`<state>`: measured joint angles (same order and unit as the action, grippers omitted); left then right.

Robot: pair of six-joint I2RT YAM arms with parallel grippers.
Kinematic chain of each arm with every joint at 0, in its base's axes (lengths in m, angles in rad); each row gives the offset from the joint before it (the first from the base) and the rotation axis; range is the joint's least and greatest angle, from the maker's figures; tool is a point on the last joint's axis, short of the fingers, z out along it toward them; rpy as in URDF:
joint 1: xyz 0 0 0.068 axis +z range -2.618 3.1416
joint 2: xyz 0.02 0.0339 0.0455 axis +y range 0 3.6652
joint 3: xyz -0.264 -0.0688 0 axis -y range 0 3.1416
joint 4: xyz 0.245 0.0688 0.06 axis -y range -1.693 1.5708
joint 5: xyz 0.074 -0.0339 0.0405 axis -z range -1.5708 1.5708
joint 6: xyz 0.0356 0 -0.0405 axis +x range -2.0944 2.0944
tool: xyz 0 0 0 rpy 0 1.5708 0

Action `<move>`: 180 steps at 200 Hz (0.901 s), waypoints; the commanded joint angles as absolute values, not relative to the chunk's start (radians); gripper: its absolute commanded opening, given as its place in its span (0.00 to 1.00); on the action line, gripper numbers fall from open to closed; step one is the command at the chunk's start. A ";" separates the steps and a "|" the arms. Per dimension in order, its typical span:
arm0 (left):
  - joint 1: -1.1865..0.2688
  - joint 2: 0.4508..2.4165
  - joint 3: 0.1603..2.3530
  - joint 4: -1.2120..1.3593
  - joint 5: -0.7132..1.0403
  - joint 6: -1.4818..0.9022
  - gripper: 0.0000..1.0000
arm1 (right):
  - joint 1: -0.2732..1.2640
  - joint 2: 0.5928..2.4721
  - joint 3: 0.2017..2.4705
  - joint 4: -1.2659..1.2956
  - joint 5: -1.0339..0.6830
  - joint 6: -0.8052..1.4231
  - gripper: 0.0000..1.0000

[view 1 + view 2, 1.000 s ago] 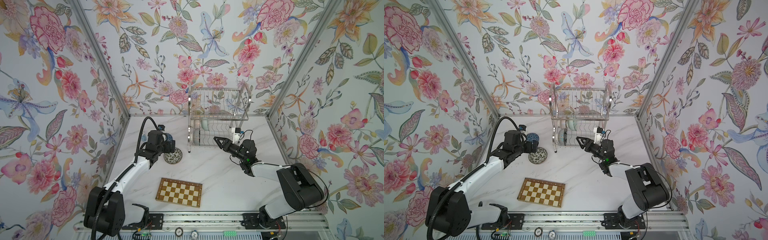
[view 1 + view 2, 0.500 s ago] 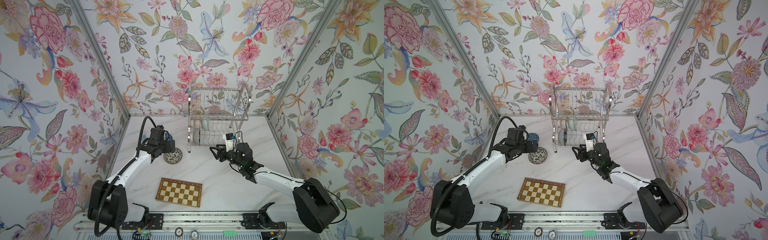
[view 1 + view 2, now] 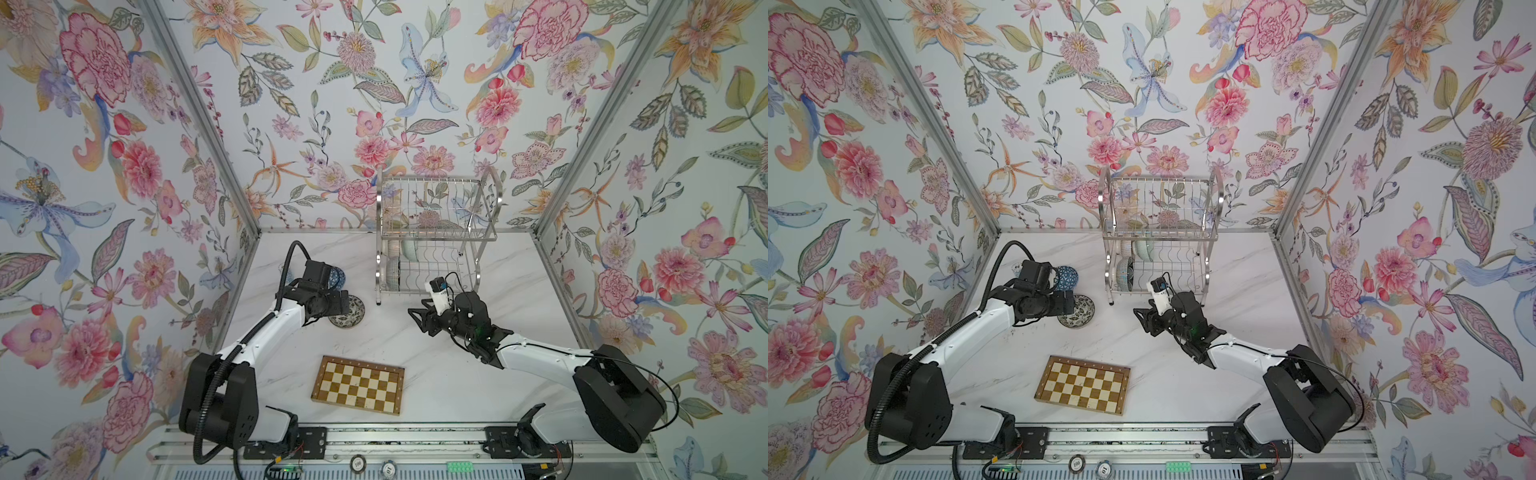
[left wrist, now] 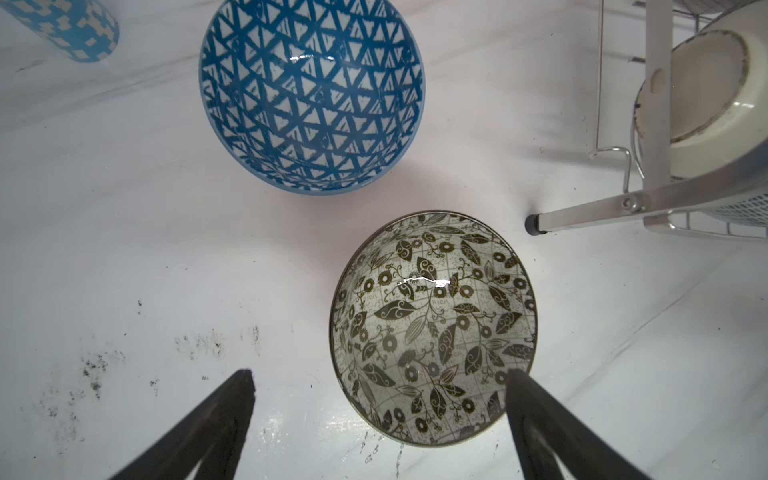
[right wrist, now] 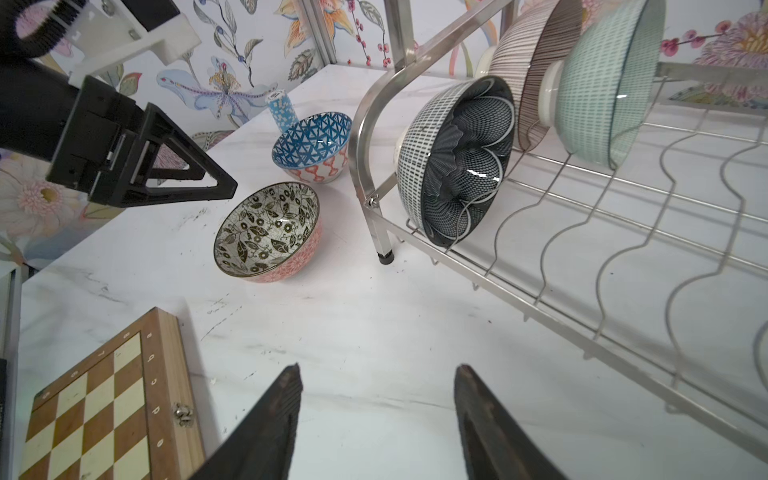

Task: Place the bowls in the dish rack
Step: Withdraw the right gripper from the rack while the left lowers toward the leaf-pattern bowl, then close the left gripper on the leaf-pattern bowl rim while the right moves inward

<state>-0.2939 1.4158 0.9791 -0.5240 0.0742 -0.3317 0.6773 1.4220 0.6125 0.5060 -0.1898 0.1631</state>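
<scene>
The left gripper [image 4: 378, 376] hangs with fingers spread wide, gripping nothing, above the black-and-white floral ceramic bowl [image 4: 432, 328], upright on the white marble table [image 5: 374, 324]; the blue lattice ceramic bowl [image 4: 311, 95] stands just behind; the shiny steel wire dish rack [image 5: 380, 235] holds three bowls on edge at its lower tier's left end: dark navy petal bowl [image 5: 461, 162], fine-lined bowl [image 5: 528, 62], pale green bowl [image 5: 598, 79]; the right gripper [image 5: 378, 370] hovers before the rack, fingers apart and empty; the checkered wooden board [image 5: 104, 399] lies nearer the front.
</scene>
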 commanded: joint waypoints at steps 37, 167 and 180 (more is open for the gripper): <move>-0.289 1.399 0.928 -0.545 0.061 -0.347 0.96 | 0.749 1.452 0.692 0.474 -0.173 0.024 0.61; -0.288 1.501 0.938 -0.494 0.049 -0.374 0.71 | 0.802 1.476 0.751 0.400 -0.134 -0.058 0.62; -0.288 1.518 0.946 -0.495 0.049 -0.384 0.67 | 0.802 1.476 0.752 0.399 -0.130 -0.057 0.62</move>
<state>-0.2939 1.4834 0.9360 -0.4965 0.0666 -0.3630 0.7975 1.4662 0.7258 0.4221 -0.1482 -0.0402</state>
